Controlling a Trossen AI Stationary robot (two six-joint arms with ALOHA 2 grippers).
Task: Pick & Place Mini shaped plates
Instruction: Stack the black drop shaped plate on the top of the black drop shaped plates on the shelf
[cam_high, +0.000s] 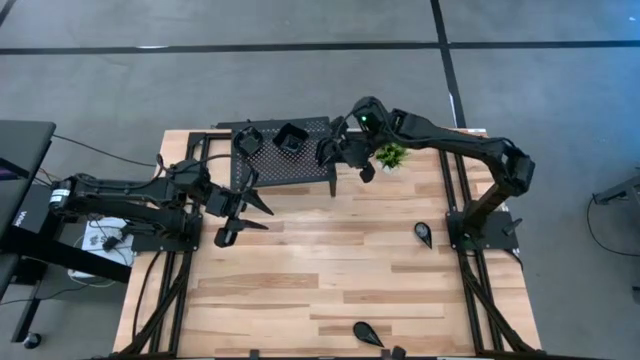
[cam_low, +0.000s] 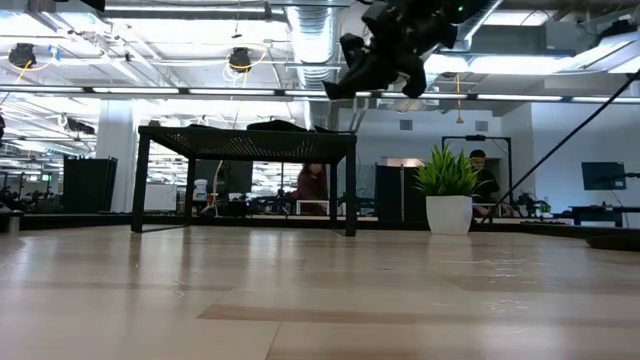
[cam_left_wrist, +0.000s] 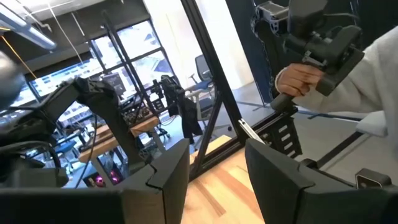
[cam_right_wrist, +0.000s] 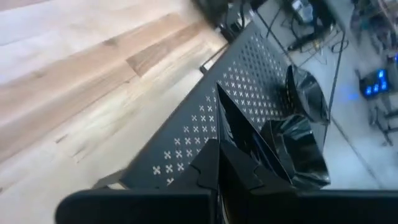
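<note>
The right gripper (cam_high: 333, 152) hangs over the right-hand end of the black perforated metal stand (cam_high: 300, 172), clear above its top in the low view. Its fingers are pressed together. They seem to pinch the rim of a pointed glossy black dish.

Just beyond its fingertips, on the stand, sits a glossy black wavy-edged square mini plate (cam_high: 290, 138). A roundish glossy black mini plate (cam_high: 248, 140) lies farther along the same line. Both rest flat with the hollow side up, which suggests the raised stand is where the dishes are being gathered. Neither has a clear long axis.

2 more dishes lie on the wooden bench (cam_high: 300, 290), well apart from this gripper on the side away from the stand. A black teardrop mini plate (cam_high: 423, 234) is the nearer. Its long axis seems to run roughly toward and away from the stand, with the tip likely on the far side. A second black teardrop mini plate (cam_high: 366, 333) lies farthest off, at the bench edge. Its axis runs more across, with the tip apparently on the right arm's side. Both probably await collection.

A small green potted plant (cam_high: 391, 156) stands just beside the right gripper.

The left gripper (cam_high: 243, 215) waits beside the stand's other end, fingers apart and holding nothing.
</note>
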